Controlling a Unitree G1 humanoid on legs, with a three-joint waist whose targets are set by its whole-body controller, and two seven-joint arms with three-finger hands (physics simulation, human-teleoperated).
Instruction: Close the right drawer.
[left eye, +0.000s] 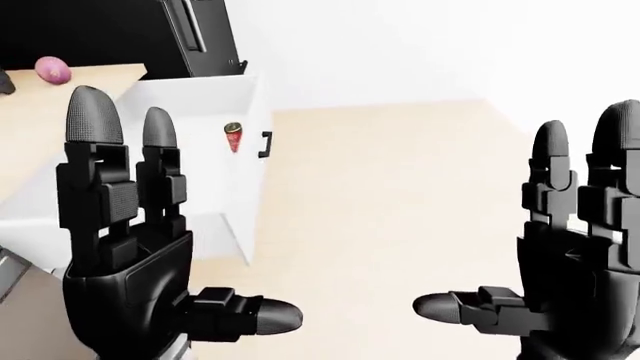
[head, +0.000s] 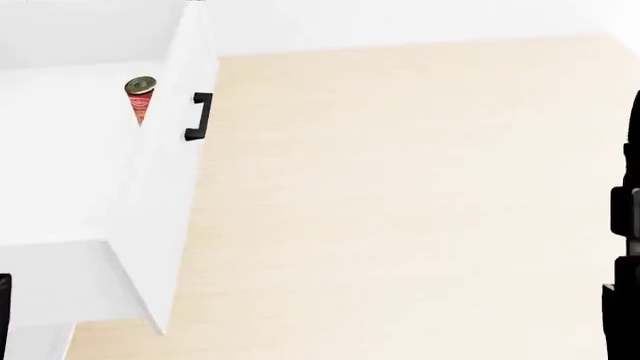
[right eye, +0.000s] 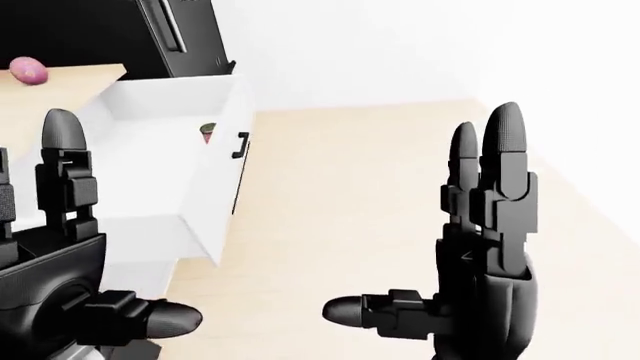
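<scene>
White, pulled-out drawer (left eye: 215, 172) stands up and right of my left robot hand (left eye: 130, 247), apart from it, its long front face running away from me, one black handle (head: 198, 116) facing the floor side. One red can (head: 140, 96) lies inside. My right robot hand (right eye: 480, 247) hangs farther off. Both are spread, holding nothing; the left looks nearer.

1. Left hand (left eye: 130, 247): matt black plastic, with finely dimpled fingertips (left eye: 88, 114).
2. Right hand (right eye: 480, 255): the same finish.
3. Drawer (head: 165, 187), beyond the left hand: smooth matt white, with a black handle (head: 198, 116).
4. Floor (head: 400, 195), beneath both hands: pale wood planks.
</scene>
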